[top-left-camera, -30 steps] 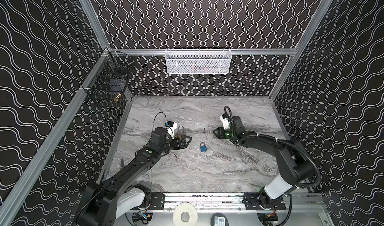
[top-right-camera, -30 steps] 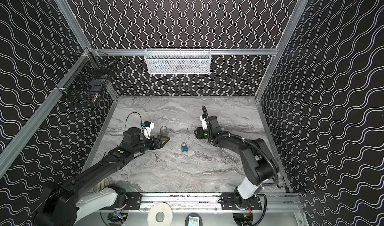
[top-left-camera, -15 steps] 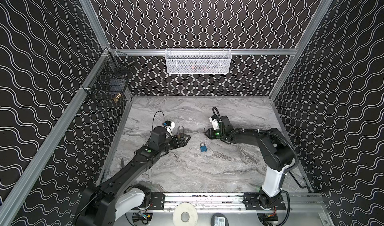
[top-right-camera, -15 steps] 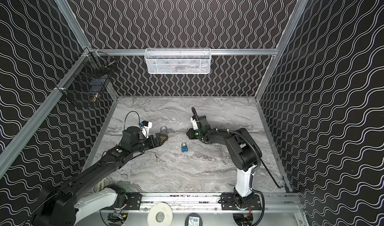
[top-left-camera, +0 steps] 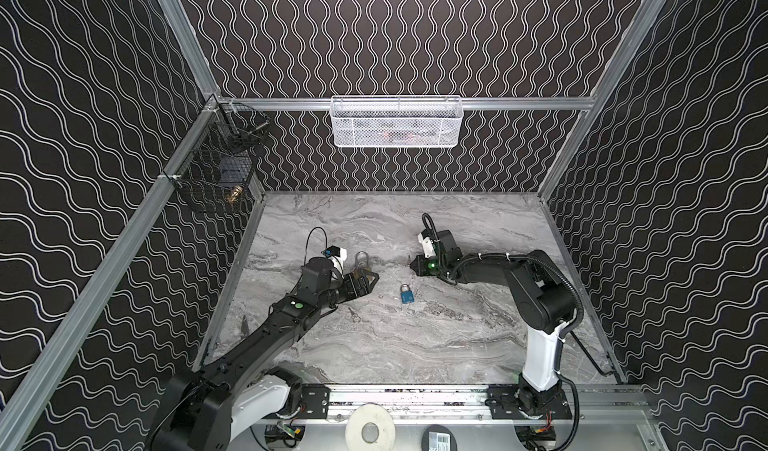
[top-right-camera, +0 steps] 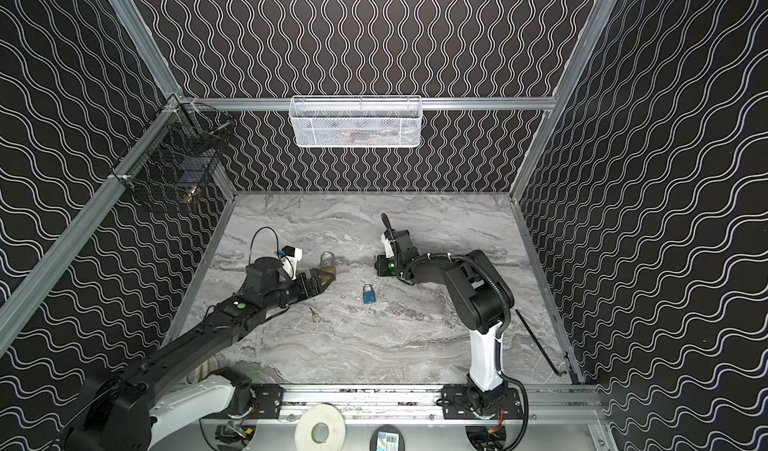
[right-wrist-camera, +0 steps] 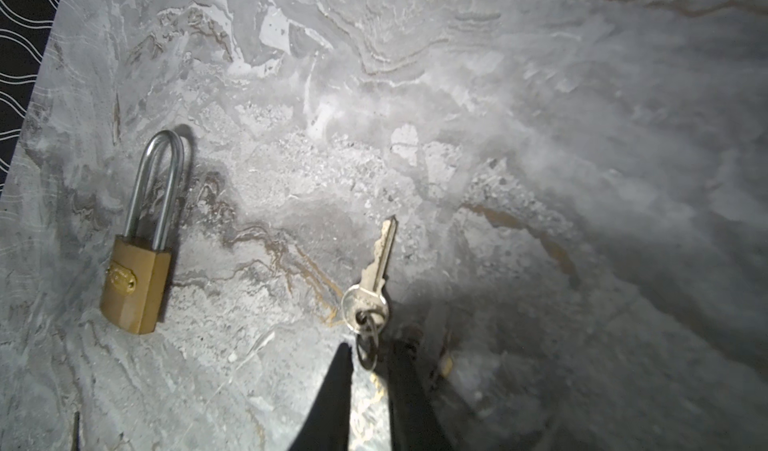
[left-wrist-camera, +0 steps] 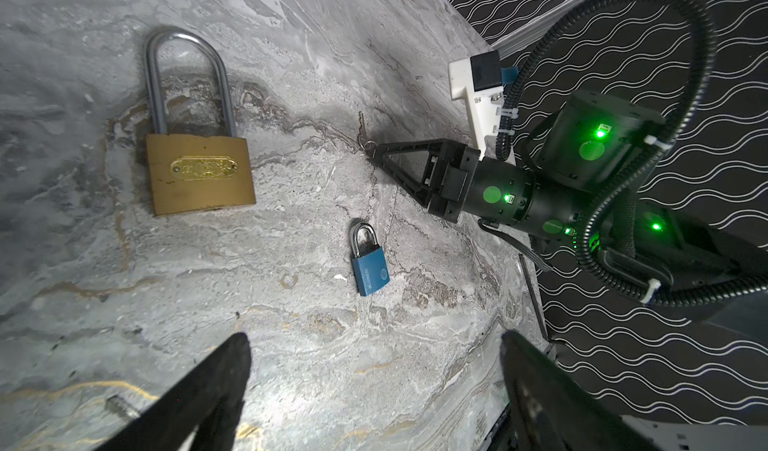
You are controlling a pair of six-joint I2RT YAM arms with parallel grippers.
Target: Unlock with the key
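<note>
Key [right-wrist-camera: 376, 262]: flat on marble table [right-wrist-camera: 540, 96], ring end between the nearly closed jaws of right gripper [right-wrist-camera: 368, 357]; firm grasp cannot be told. Left gripper [left-wrist-camera: 374, 336]: jaws wide, empty, just beside brass padlock [left-wrist-camera: 199, 170]. Blue padlock [left-wrist-camera: 369, 268]: lies apart.

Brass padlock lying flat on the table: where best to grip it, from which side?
Likely by its body: pinch the brass padlock from above across its narrow sides. It lies flat, shackle toward the back wall, leaving both sides exposed and the bottom edge free for the key.
</note>
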